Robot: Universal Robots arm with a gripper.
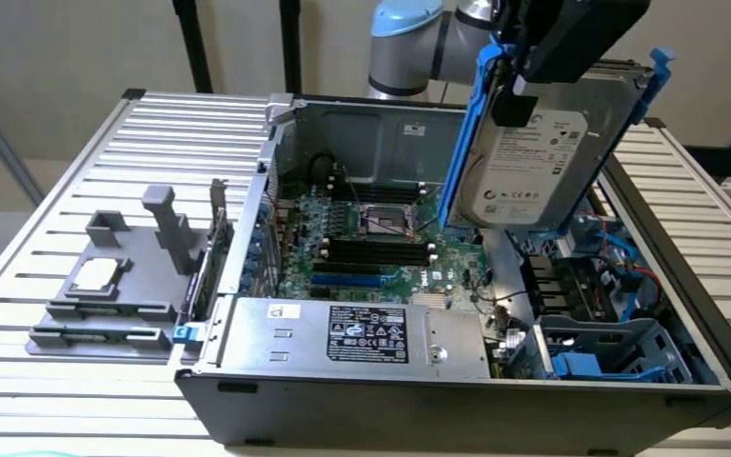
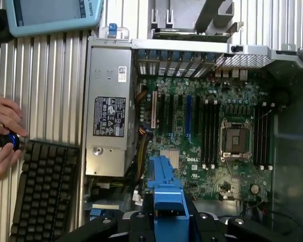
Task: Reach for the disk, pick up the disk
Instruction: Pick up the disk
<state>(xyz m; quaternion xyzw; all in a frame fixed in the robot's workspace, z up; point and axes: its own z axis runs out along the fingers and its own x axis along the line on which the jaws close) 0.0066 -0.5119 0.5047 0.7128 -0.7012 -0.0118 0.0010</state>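
The disk [image 1: 533, 162], a silver-grey hard drive with a white label in a bright blue carrier, hangs tilted in the air above the open computer case [image 1: 467, 400]. My gripper [image 1: 524, 95] is shut on the disk's upper end, with one black finger lying over the label. In the wrist view the blue carrier's edge [image 2: 165, 194] sticks out between the black fingers [image 2: 136, 227], high over the motherboard [image 2: 207, 131].
Inside the case are a silver power supply [image 1: 340, 333] with a black label and a blue drive bay [image 1: 607, 357]. A grey tray [image 1: 106, 295] holding a small chip sits on the slatted table. A person's hands [image 2: 2, 136], a keyboard [image 2: 43, 196] and a pendant [image 2: 50, 15] lie beside the case.
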